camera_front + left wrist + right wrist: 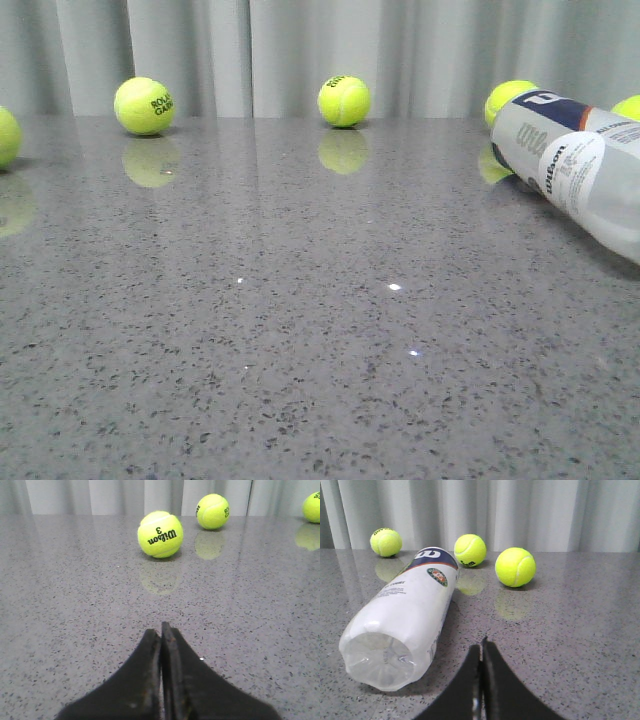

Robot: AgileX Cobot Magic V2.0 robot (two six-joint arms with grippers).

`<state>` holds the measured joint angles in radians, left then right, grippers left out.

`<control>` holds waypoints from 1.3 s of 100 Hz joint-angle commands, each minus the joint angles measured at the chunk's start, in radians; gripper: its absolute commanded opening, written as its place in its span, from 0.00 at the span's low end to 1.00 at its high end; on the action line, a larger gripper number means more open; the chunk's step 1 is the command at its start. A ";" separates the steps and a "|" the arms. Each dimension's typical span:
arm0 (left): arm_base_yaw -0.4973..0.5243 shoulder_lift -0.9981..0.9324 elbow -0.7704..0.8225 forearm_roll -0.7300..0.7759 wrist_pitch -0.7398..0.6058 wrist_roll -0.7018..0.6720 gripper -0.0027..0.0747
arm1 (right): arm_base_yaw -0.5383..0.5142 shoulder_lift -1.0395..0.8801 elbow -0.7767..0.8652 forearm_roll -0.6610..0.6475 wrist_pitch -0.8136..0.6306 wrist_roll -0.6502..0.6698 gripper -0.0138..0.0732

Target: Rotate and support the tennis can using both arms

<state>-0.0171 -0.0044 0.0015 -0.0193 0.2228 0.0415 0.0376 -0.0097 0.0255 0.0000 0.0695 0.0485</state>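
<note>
Front view: your tennis can (575, 165) lies on its side at the table's (300, 350) far right, partly out of frame; no arms visible. Left wrist view: left gripper (161, 630) jaws pressed together, empty, 3 balls beyond. Right wrist view: right gripper (481, 647) closed, empty, just beside the can's clear end.

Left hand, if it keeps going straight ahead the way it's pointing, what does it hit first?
Probably the yellow-green Wilson tennis ball, almost dead ahead of the shut black left hand; only bare grey speckled table lies between.
</note>
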 commanded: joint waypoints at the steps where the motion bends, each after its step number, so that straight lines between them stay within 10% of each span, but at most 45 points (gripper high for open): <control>1: -0.008 -0.027 0.045 -0.001 -0.074 -0.011 0.01 | -0.008 -0.017 0.004 0.000 -0.075 -0.005 0.08; 50: -0.008 -0.027 0.045 -0.001 -0.074 -0.011 0.01 | -0.008 -0.012 -0.027 -0.006 -0.044 -0.005 0.08; 130: -0.008 -0.027 0.045 -0.001 -0.074 -0.011 0.01 | -0.006 0.537 -0.583 0.020 0.515 -0.005 0.09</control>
<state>-0.0171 -0.0044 0.0015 -0.0193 0.2228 0.0415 0.0376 0.4471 -0.4814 0.0055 0.6191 0.0485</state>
